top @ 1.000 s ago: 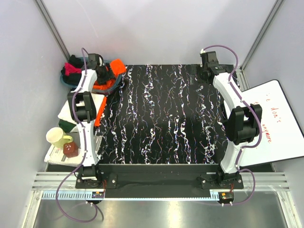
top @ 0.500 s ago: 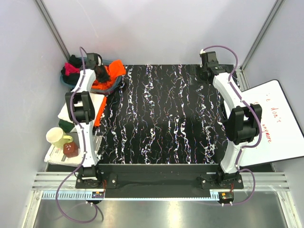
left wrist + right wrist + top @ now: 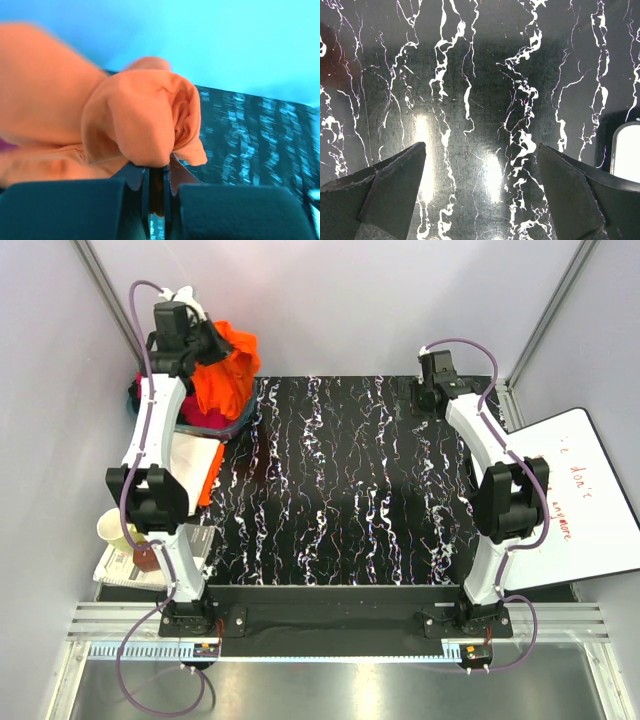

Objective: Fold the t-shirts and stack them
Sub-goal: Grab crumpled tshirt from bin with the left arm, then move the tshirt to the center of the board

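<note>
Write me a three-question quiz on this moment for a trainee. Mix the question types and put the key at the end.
1. True or false: the left hand is shut on the orange t-shirt.
2. What lies directly below the right hand? A) the black marbled tabletop B) a white t-shirt C) a yellow mug
3. Fill in: the right hand's jaws stand ____, with nothing between them.
Key: 1 true; 2 A; 3 open.
</note>
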`<state>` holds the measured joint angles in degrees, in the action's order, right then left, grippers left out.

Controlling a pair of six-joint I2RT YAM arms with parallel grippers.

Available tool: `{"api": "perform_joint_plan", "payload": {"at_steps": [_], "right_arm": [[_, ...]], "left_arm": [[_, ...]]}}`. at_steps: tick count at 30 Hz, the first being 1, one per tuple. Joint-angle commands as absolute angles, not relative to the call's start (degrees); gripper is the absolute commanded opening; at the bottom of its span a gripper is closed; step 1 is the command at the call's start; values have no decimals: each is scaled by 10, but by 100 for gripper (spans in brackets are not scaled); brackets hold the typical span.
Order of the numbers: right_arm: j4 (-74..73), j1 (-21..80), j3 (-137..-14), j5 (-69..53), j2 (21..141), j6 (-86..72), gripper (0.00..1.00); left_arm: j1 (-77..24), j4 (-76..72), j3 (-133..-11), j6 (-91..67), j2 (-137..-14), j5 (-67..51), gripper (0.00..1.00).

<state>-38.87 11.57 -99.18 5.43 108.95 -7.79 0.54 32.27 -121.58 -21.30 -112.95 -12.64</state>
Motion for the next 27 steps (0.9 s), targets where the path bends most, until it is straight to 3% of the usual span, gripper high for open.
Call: {"api": "perform_joint_plan", "payload": {"at_steps": [1, 14, 17, 22, 23, 24, 25, 26, 27], "right_arm": [[-378, 121, -1032, 66, 1102, -89, 100], [-370, 36, -1051, 89, 1076, -144, 100], [-372, 23, -1043, 87, 1056, -127, 100], [-374, 23, -1000, 45, 1006, -123, 100], [-374, 22, -991, 30, 999, -125, 100], [-377, 23, -983, -3, 984, -125, 100], [-378, 26, -963, -28, 976, -129, 100], [-378, 30, -953, -44, 968, -129, 100], [-385, 38, -943, -53, 951, -130, 100]], "left_arm": [[-48, 292, -1236, -224, -1100, -220, 0], [-227, 282, -1193, -242, -1029, -315, 0], [-252, 289, -1124, -271, -1008, -309, 0], [-253, 342, -908, -325, -979, -249, 0], [-251, 345, -874, -326, -977, -237, 33], [-250, 358, -826, -327, -976, -231, 57], [-248, 368, -812, -313, -977, -231, 67], [-249, 376, -802, -304, -975, -214, 99], [-249, 381, -782, -296, -970, -207, 99]]}}
